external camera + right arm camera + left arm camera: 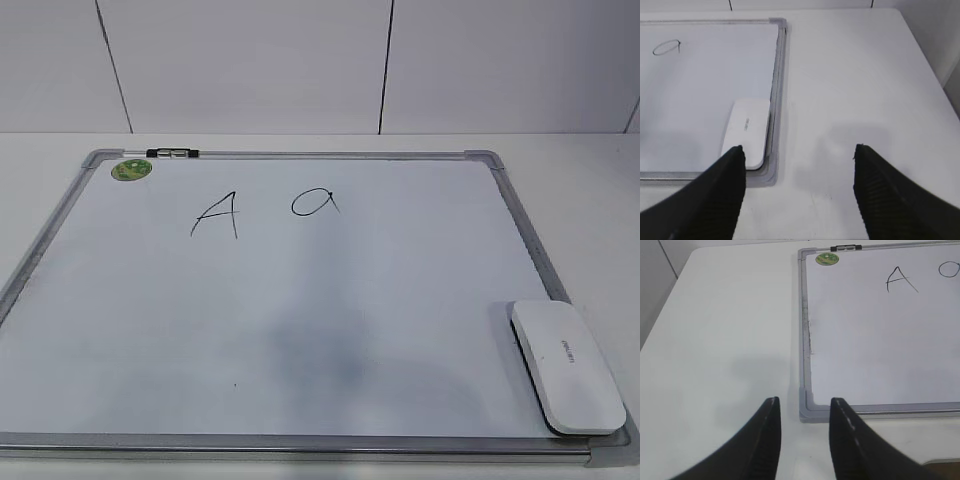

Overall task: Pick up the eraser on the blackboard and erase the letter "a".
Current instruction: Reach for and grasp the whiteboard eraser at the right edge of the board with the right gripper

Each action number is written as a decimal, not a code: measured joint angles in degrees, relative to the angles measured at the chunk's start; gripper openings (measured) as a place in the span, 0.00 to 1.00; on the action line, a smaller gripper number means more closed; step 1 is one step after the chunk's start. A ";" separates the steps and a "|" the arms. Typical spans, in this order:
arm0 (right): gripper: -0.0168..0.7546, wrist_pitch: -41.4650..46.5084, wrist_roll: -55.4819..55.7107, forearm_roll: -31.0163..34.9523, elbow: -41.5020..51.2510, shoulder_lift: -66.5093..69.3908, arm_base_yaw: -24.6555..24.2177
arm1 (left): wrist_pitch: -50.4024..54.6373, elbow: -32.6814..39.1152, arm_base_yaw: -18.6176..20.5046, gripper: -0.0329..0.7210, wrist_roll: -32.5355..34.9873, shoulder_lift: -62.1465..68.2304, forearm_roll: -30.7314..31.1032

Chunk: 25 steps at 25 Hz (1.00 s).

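The blackboard is a white board in a silver frame lying flat on the table, with a green sticker at its far left corner. The eraser is a white oblong block lying on the board's near right corner; it also shows in the right wrist view. The letter "a" is a small black loop right of a capital "A". My left gripper is open and empty above the table near the board's near left corner. My right gripper is open and empty, just right of the eraser.
A black-and-silver clip sits on the board's far frame edge. The white table extends right of the board to its edge near a wall. More table lies left of the board. A panelled wall stands behind.
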 joint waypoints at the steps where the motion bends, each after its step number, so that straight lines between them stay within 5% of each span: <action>1: 0.72 0.23 0.00 0.00 -1.21 0.00 0.00 | -0.02 0.00 0.00 0.36 0.00 0.00 0.00; 14: 0.72 5.97 0.00 5.28 -17.74 17.16 0.00 | -0.02 0.00 0.00 0.36 0.00 0.00 0.00; 25: 0.72 5.97 0.00 11.05 -19.55 30.63 0.00 | -0.02 0.00 0.00 0.36 0.00 0.00 0.00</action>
